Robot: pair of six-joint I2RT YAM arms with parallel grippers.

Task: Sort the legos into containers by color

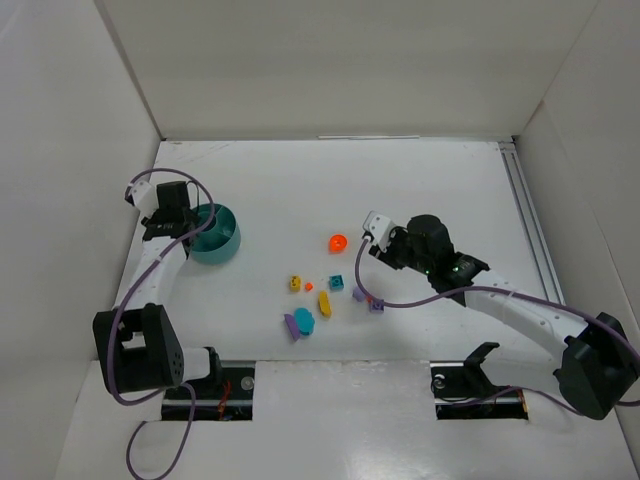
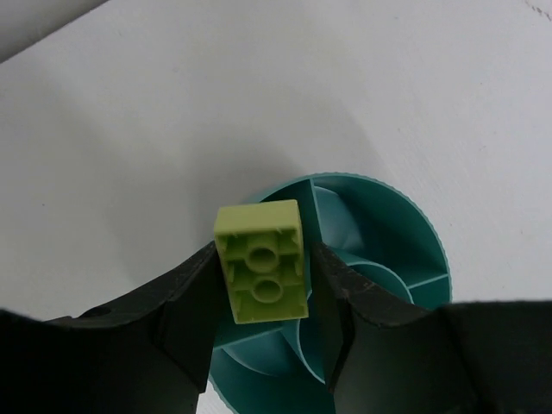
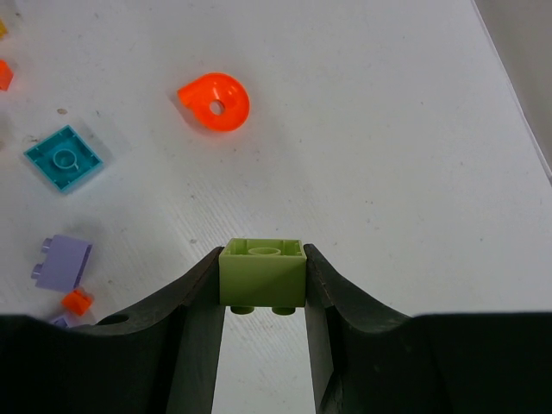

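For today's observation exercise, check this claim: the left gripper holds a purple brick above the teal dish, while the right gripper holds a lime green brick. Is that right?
No. In the left wrist view the left gripper holds a lime green brick, not purple, above the teal dish. The right gripper holds a second lime green brick.

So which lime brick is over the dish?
The brick held by the left gripper: the teal dish lies right beneath it. The other brick, in the right gripper, hangs over white table.
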